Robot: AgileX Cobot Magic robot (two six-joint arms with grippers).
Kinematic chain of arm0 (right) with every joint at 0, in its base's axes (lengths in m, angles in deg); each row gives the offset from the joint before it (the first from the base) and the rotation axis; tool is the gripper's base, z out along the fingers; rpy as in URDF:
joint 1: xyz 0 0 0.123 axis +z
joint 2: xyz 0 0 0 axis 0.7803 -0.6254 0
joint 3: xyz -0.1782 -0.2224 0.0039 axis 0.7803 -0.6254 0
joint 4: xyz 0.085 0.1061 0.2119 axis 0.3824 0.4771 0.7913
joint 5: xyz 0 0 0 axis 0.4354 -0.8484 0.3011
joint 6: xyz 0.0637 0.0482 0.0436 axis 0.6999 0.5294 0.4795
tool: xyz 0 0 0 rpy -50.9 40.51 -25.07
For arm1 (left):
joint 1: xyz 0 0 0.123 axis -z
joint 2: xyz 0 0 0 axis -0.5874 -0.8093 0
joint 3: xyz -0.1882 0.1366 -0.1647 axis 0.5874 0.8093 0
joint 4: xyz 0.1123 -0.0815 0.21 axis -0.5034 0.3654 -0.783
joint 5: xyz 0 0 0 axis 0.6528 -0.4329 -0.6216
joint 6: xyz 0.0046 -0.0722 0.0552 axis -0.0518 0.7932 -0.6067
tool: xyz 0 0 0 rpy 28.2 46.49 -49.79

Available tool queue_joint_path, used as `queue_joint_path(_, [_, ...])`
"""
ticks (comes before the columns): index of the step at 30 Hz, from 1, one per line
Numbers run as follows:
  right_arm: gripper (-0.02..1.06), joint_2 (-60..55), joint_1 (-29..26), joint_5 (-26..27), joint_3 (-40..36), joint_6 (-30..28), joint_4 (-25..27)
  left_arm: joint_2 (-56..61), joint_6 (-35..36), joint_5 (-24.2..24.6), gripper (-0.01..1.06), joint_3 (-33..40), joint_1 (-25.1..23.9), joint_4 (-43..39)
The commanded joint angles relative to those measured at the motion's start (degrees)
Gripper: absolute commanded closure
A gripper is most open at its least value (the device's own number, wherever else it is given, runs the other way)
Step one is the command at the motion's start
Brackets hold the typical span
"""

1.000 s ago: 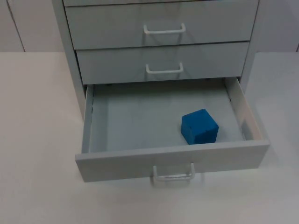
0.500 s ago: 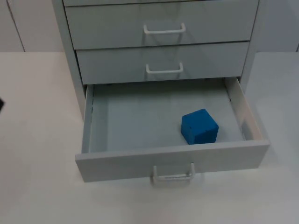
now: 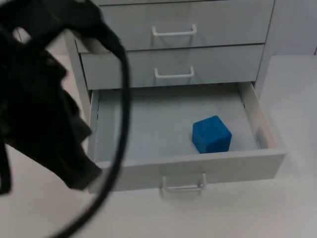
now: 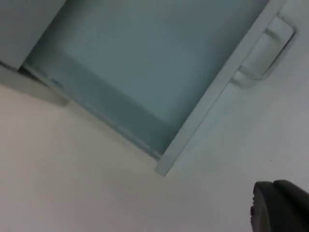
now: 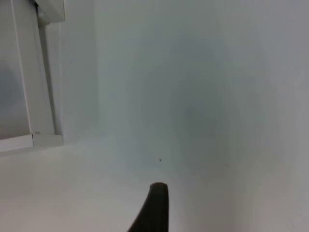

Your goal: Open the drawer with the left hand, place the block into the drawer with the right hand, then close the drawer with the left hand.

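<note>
The grey cabinet's bottom drawer (image 3: 237, 166) stands pulled out, its white handle (image 3: 184, 187) facing the table's front. A blue block (image 3: 212, 134) rests on the drawer floor, toward the right front. My left arm (image 3: 39, 99) reaches in from the left, and the left gripper (image 3: 77, 171) hangs by the drawer's front left corner. In the left wrist view the open drawer (image 4: 193, 125) and its handle (image 4: 263, 53) lie ahead of the left gripper (image 4: 282, 205). My right gripper (image 5: 154, 208) waits above bare white table, beside the cabinet's side (image 5: 29, 72).
Two shut drawers with white handles (image 3: 174, 32) (image 3: 173, 74) sit above the open one. White table (image 3: 277, 208) spreads in front of the cabinet and to its right.
My left arm has swept into the top view from the left and now covers the cabinet's left side. Drawer and block have not moved.
</note>
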Motion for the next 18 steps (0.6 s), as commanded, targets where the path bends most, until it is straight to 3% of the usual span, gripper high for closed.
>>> queue_joint_path(1, [0.26,0.37,-0.16,-0.34,0.3,-0.27,-0.34,-2.88,5.81,-2.21,1.05,-0.44,4.73,-6.5])
queue_joint_path(5, [0.26,0.37,-0.16,0.41,0.3,-0.27,-0.34,-9.22,18.32,-3.48,1.05,-0.44,11.18,-20.57])
queue_joint_path(6, [0.26,0.37,-0.16,0.41,0.3,-0.27,-0.34,-9.22,18.32,-3.48,1.05,-0.44,11.18,-20.57])
queue_joint_path(10, [0.26,0.37,-0.16,0.24,0.3,-0.27,-0.34,-15.93,30.56,-3.66,1.05,-0.54,14.19,-36.35])
queue_joint_path(18, [0.26,0.37,-0.16,0.24,0.3,-0.27,-0.34,-23.38,33.15,-10.71,1.05,-0.83,14.58,-41.14])
